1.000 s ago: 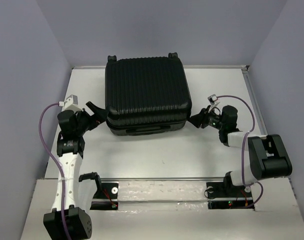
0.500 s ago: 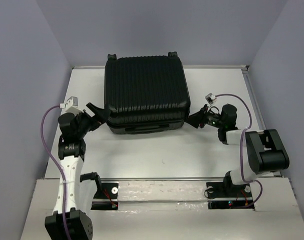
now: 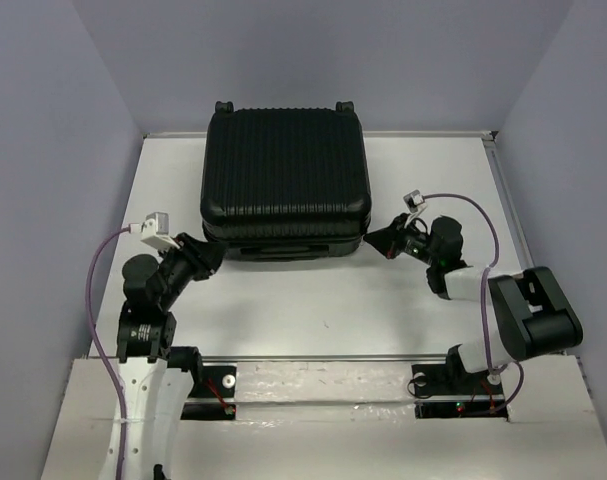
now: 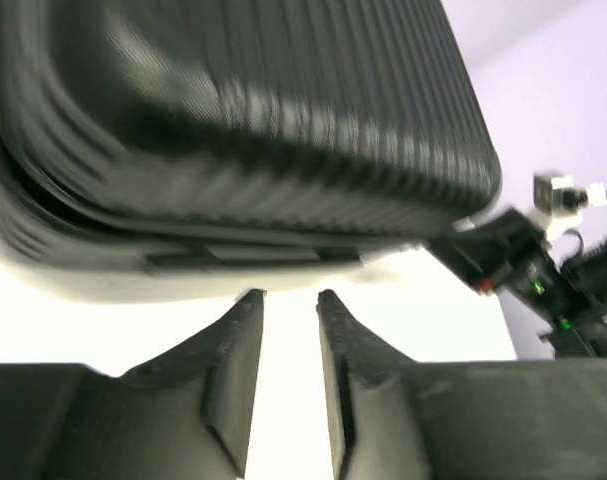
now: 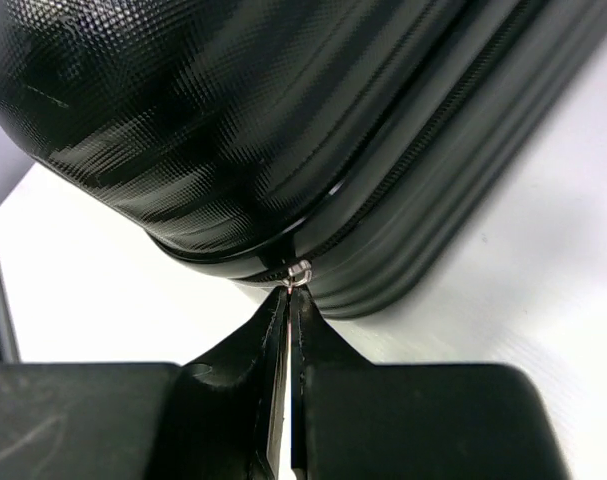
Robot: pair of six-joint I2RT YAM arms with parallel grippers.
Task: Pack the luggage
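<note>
The luggage [image 3: 286,180] is a black ribbed hard-shell suitcase lying flat and closed at the middle of the table. In the right wrist view, my right gripper [image 5: 289,297] is shut on the thin zipper pull [image 5: 299,270] at the suitcase's front right corner [image 5: 233,110]. From above, the right gripper [image 3: 376,240] touches that corner. My left gripper [image 3: 208,255] sits just off the front left corner. In the left wrist view, the left gripper [image 4: 288,300] has a narrow gap between its fingers and nothing in it, a little short of the suitcase's front edge [image 4: 243,110].
The white table [image 3: 323,300] is boxed in by purple walls on three sides. A metal rail [image 3: 323,358] runs along its near edge in front of the arm bases. A thin strip [image 3: 503,190] lines the table's right side.
The right jaws have closed on the zipper pull. The left arm has drawn back toward its base and its jaws have narrowed. The suitcase has shifted slightly left.
</note>
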